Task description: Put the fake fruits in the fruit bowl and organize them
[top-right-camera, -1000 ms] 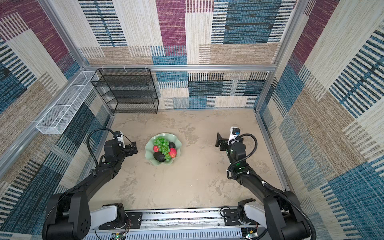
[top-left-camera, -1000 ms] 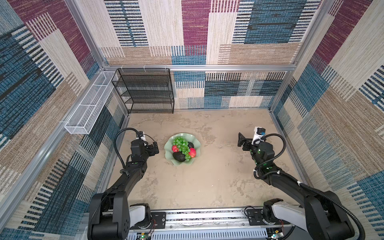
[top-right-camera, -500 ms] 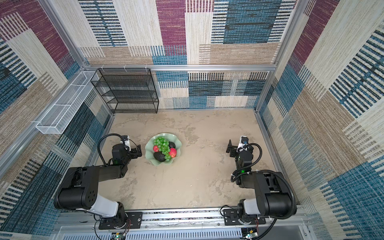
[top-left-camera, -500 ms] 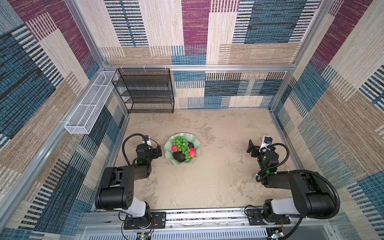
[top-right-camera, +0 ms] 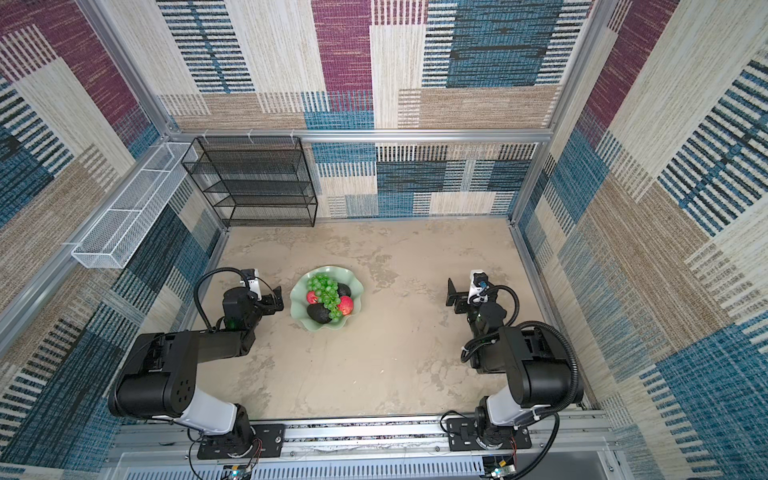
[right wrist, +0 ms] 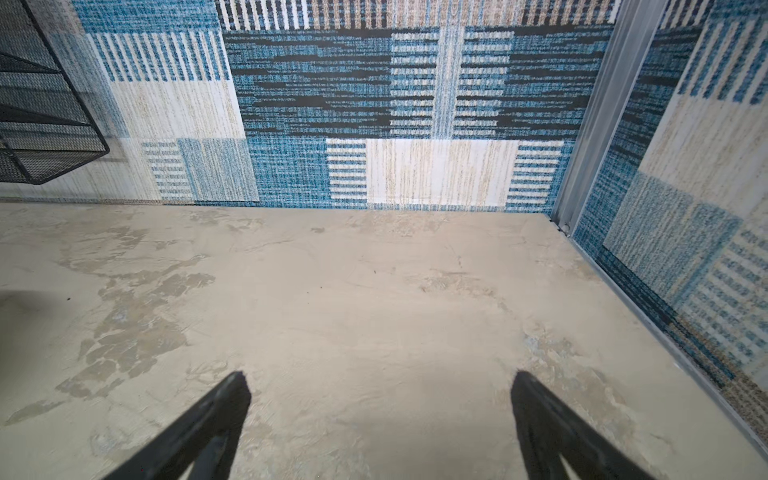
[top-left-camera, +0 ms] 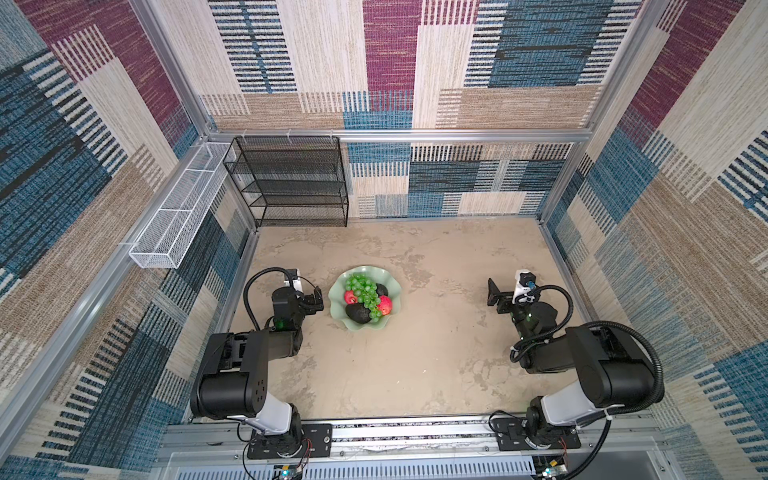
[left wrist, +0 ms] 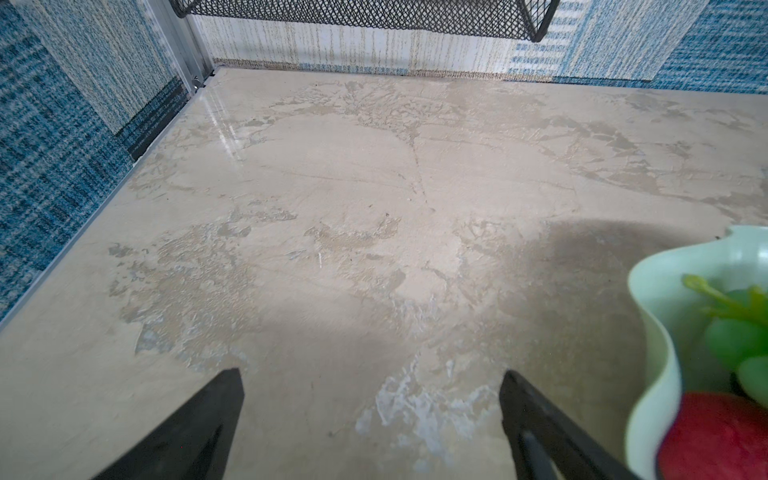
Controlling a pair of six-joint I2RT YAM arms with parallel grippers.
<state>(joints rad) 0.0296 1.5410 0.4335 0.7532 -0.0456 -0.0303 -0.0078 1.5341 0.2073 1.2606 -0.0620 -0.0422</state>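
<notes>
The pale green fruit bowl [top-left-camera: 365, 328] [top-right-camera: 324, 327] stands on the table left of centre. It holds a bunch of green grapes [top-left-camera: 365, 291] [top-right-camera: 326, 291], two red apples [top-left-camera: 350, 296] [top-left-camera: 384, 305] and two dark avocados [top-left-camera: 358, 312] [top-left-camera: 381, 289]. My left gripper [top-left-camera: 316, 300] [top-right-camera: 277, 296] sits low just left of the bowl, open and empty. In the left wrist view the gripper [left wrist: 370, 382] spans bare table, with the bowl rim [left wrist: 652, 299], grapes [left wrist: 735, 340] and an apple [left wrist: 715, 440] beside it. My right gripper [top-left-camera: 494, 293] [right wrist: 380, 382] is open and empty, far right of the bowl.
A black mesh shelf [top-left-camera: 291, 183] hangs at the back left against the wall. A white wire basket [top-left-camera: 178, 220] hangs on the left wall. Patterned walls close in the table, and the arm bases sit on a rail [top-left-camera: 415, 432] at the front.
Both arms have lowered their grippers a little. The right gripper has drifted right and nearer the front. The fruits and bowl have not moved.
</notes>
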